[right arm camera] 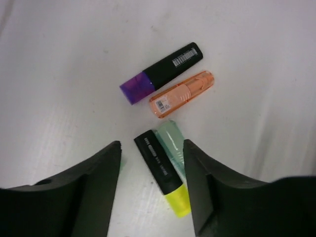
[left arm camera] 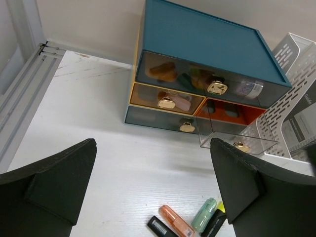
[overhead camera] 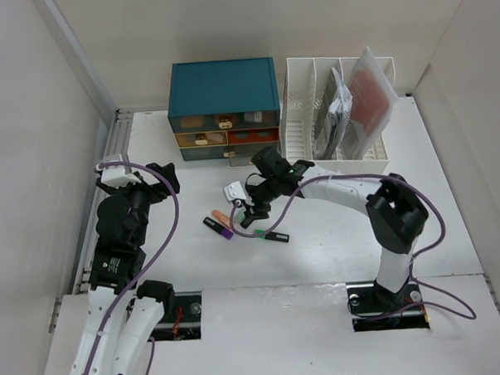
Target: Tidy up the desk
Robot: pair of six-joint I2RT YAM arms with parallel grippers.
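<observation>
The white desk (overhead camera: 335, 242) holds a cluster of highlighters left of centre. My right gripper (overhead camera: 253, 211) is open and low over them. In the right wrist view my right gripper (right arm camera: 152, 148) straddles a black highlighter with a yellow cap (right arm camera: 165, 173) and a mint green one (right arm camera: 173, 140) lying side by side. An orange highlighter (right arm camera: 182, 94) and a black one with a purple cap (right arm camera: 160, 74) lie just beyond. My left gripper (overhead camera: 167, 179) is open and empty, above the desk's left side, facing the cabinet (left arm camera: 207, 49).
The teal drawer cabinet (overhead camera: 222, 89) stands at the back, with its lower right clear drawer (left arm camera: 237, 140) pulled out. A white slotted file rack (overhead camera: 301, 119) holding papers stands to its right. A black, green-capped highlighter (overhead camera: 271, 235) lies near my right gripper.
</observation>
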